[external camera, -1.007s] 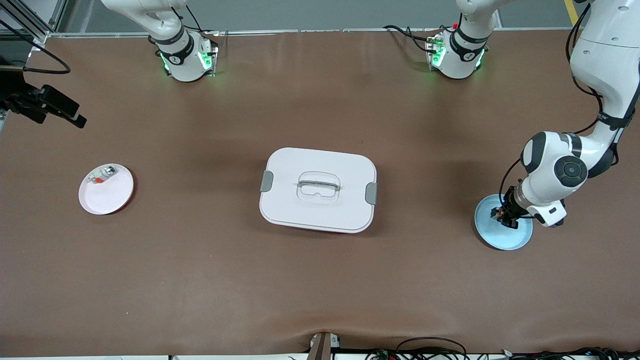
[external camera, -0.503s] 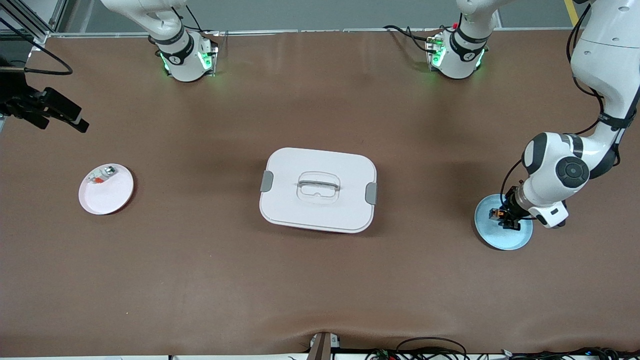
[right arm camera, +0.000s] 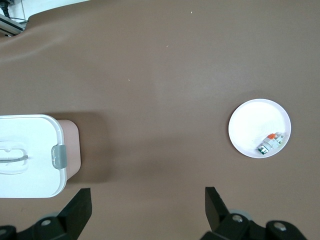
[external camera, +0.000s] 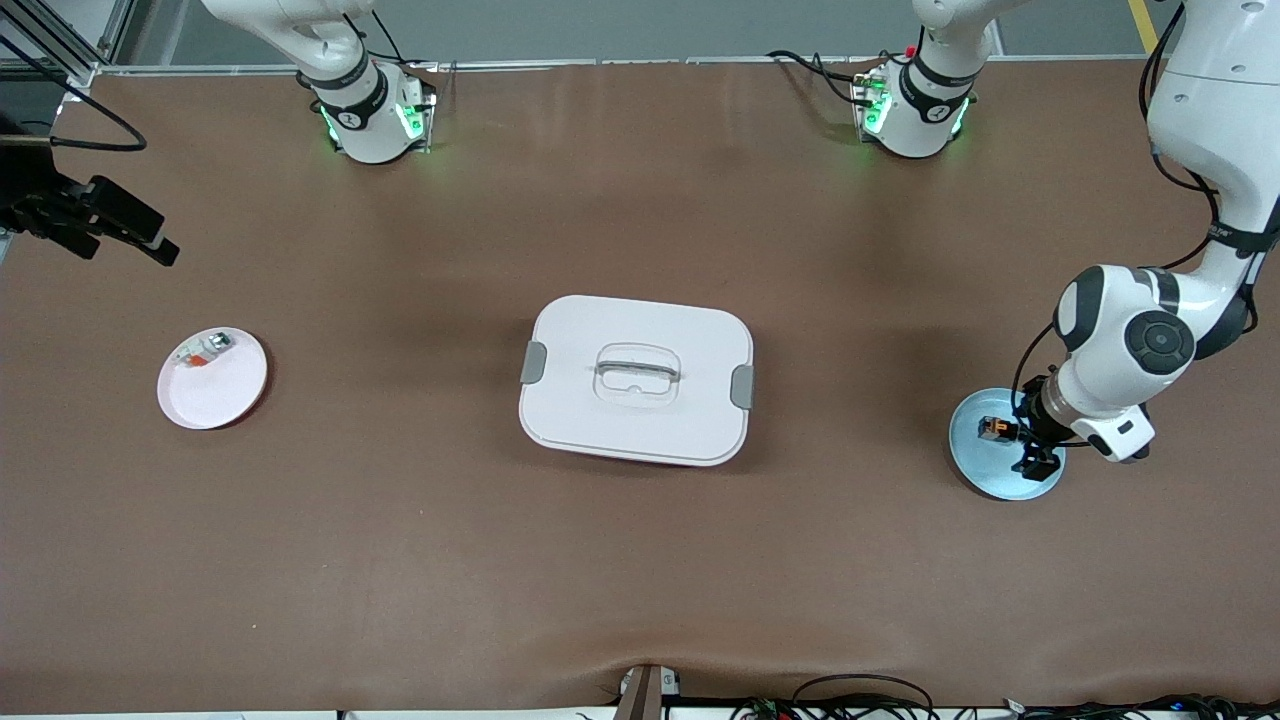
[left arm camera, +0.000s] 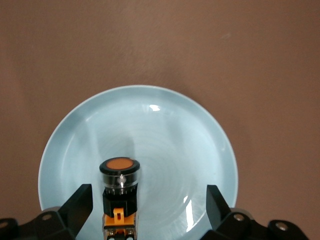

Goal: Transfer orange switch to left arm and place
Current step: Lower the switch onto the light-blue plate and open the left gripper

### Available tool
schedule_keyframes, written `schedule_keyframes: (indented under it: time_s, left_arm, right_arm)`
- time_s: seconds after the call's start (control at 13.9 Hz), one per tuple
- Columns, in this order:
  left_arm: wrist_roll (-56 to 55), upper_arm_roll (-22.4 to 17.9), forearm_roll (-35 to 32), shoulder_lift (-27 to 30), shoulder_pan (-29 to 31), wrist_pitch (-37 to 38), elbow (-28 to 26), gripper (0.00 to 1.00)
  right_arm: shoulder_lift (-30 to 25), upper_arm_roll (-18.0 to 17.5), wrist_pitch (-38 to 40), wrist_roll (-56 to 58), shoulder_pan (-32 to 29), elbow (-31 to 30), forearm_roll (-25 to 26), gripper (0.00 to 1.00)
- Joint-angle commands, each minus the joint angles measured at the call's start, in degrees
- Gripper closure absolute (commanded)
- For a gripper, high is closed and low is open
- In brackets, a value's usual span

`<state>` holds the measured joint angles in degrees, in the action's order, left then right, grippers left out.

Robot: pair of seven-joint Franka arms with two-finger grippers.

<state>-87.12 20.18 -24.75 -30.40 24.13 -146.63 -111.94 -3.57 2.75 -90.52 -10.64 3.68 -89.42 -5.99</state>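
Orange switch: it lay on its side on the pale blue plate, between the spread fingers of the left end effector and closer to one finger than to the other; neither finger touched it.
Long axis: it ran flat along the plate, with the round orange face pointing toward the left wrist and the orange-tan rear end away from it.
Left end effector: it was wide open and low over the blue plate, pinching nothing.
Right end effector: it was spread and empty, high above bare bench; this arm waited.
Left wrist view only: it showed the orange face with a black ring around it, the shiny collar and the glossy glaze of the plate with light reflections.
Front view only: there the switch was a tiny dark-and-orange piece, and the box stood in the middle of the bench between the two plates.
Right wrist view only: it showed the white plate with a small clear part with red and green bits near its rim, well apart from the box.
Materials: the box was smooth white plastic with rounded corners, grey latches and a recessed handle; the bench cover was matte brown.
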Motion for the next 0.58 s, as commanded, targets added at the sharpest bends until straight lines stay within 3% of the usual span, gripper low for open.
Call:
schedule_keyframes:
  time_s: [0.0, 0.5]
  left_arm:
    - [9.91, 0.12, 3.03, 6.13, 0.48, 0.65, -2.84, 0.00]
    - [44.00, 0.12, 10.15, 13.96, -1.19, 1.17, -7.15, 0.00]
  right_arm:
    - [-0.48, 0.07, -0.18, -0.35, 0.28, -0.40, -0.87, 0.00]
    - [-0.65, 0.15, 0.00, -0.26, 1.16, -0.40, -0.17, 0.00]
